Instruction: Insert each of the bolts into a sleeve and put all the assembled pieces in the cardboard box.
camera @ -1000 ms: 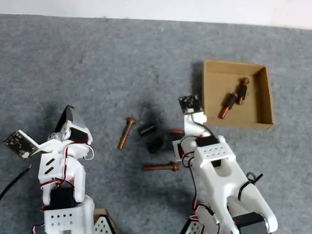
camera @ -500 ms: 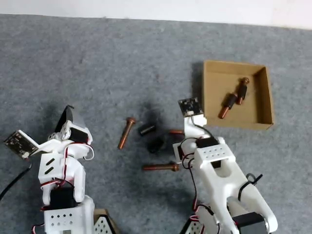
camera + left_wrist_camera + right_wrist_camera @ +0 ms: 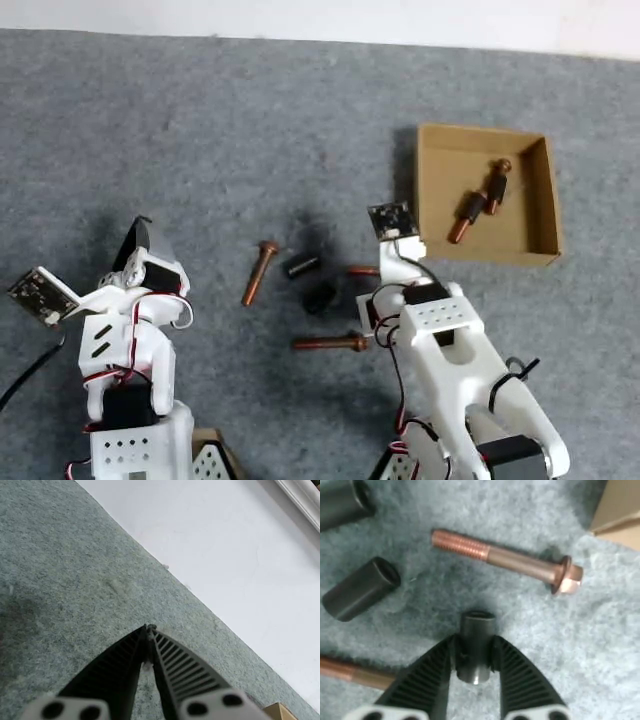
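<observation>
Item: right pincer (image 3: 474,652), narrowed onto one black sleeve (image 3: 477,630), which is clamped between both jaws near mid-worktop (image 3: 200,120).
Risk: the sleeve may twist or slip (smooth, round sides), spoiling line-up with the nearest bolt (image 3: 506,561), which lies just beyond it, apart.
Left pincer (image 3: 149,647): closed, empty, toward the left edge.

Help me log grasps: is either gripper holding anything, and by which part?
The right gripper is shut on a black sleeve, pinching its side walls, with one open end poking out past the fingertips. The left gripper is shut on nothing.
</observation>
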